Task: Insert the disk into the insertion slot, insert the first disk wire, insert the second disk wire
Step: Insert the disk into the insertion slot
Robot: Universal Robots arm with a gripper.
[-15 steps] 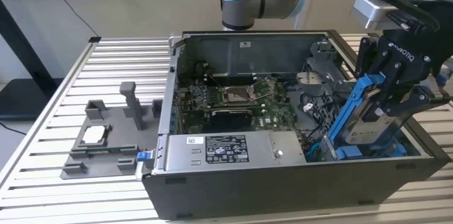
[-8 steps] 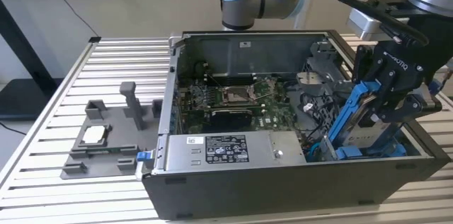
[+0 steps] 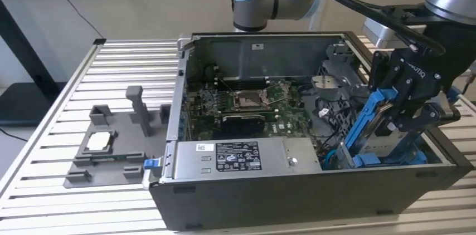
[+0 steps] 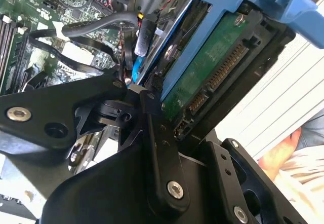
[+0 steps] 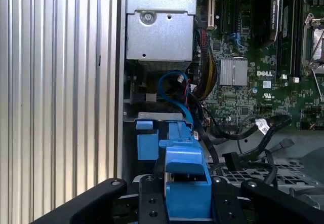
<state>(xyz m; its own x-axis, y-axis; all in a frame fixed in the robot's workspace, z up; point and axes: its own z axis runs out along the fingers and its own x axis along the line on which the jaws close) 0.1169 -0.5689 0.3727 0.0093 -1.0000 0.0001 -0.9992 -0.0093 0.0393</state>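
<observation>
I'm watching the hand (image 3: 400, 123) clamping the disk (image 3: 383, 135) by its blue carrier, fingers (image 4: 157, 148) closed tight on it. The disk is hanging steeply tilted, its lower end dipping into the open computer case (image 3: 312, 190), in the corner straight under the hand. In the second wrist view the disk's green board side is facing the camera, connector pins exposed. Inside the case, beyond the hand: motherboard (image 3: 246, 101) lying on the floor, power supply box (image 3: 231, 160) sitting along one wall, loose black cables (image 5: 243, 133) and a blue cable (image 5: 174, 84) lying just past the disk's tip. Well away from the hand, outside the case, a grey fixture tray (image 3: 104, 160) is sitting on the slatted tabletop (image 3: 126, 62), holding a small pale flat part (image 3: 99, 142).
</observation>
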